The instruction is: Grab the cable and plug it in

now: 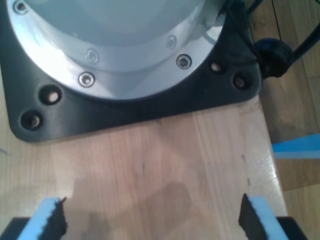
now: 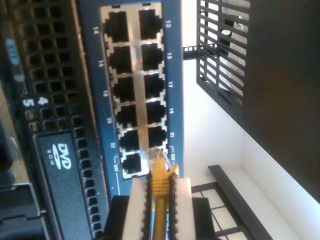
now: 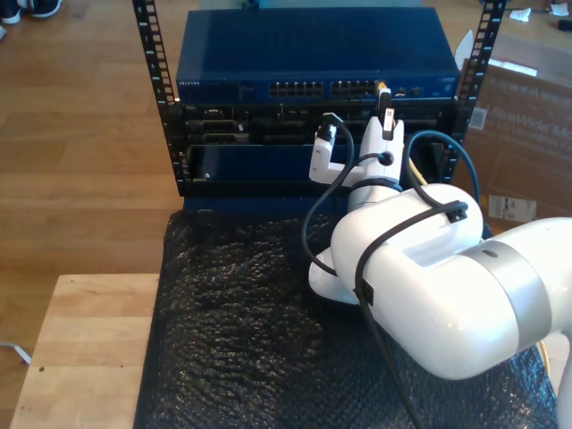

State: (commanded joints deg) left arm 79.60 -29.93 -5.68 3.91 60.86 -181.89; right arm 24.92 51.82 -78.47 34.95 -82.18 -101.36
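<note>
The yellow cable (image 2: 159, 200) runs between the white fingers (image 2: 136, 210) of my second gripper (image 2: 160, 184), which is shut on it. Its clear-and-yellow plug (image 2: 157, 159) points at the end of the double row of ports (image 2: 135, 85) on the blue network switch (image 2: 173, 75), its tip at the mouth of a port. How deep it sits cannot be made out. In the exterior view that gripper (image 3: 382, 114) is up against the right group of ports on the switch (image 3: 313, 67), with the plug (image 3: 382, 89) at the face. My first gripper (image 1: 152, 220) is open over bare wood, holding nothing.
Black rack posts (image 3: 152, 54) frame the switch, with a server with a DVD drive (image 2: 62, 155) beside it. A black bubble mat (image 3: 241, 340) lies before the rack. A wooden table (image 3: 80, 349) is at the exterior view's lower left. A black arm base plate (image 1: 150, 107) is ahead of my first gripper.
</note>
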